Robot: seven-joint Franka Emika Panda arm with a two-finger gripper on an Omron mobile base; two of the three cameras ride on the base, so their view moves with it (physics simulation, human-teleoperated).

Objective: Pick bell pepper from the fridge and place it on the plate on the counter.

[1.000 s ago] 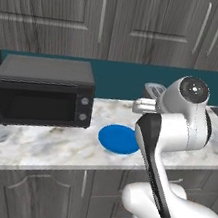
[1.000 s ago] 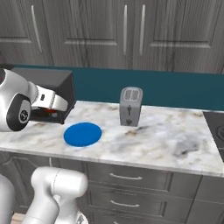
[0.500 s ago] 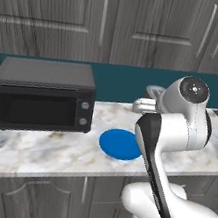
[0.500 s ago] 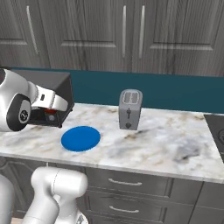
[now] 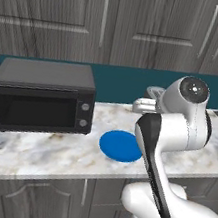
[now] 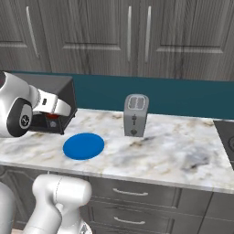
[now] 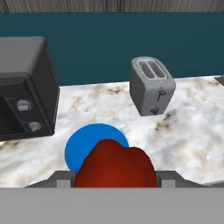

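Carry step is under way: hand (image 7: 114,186) grips the bell pepper (image 7: 115,167) short of the plate (image 7: 89,142). Next move, I judge, is reaching over the plate and letting go.

Plate (image 7: 92,142) partly behind bell pepper (image 7: 116,166)

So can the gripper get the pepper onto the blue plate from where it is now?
Probably yes. The plate lies bare on the counter, ahead of the held pepper, with microwave and toaster off to either side.
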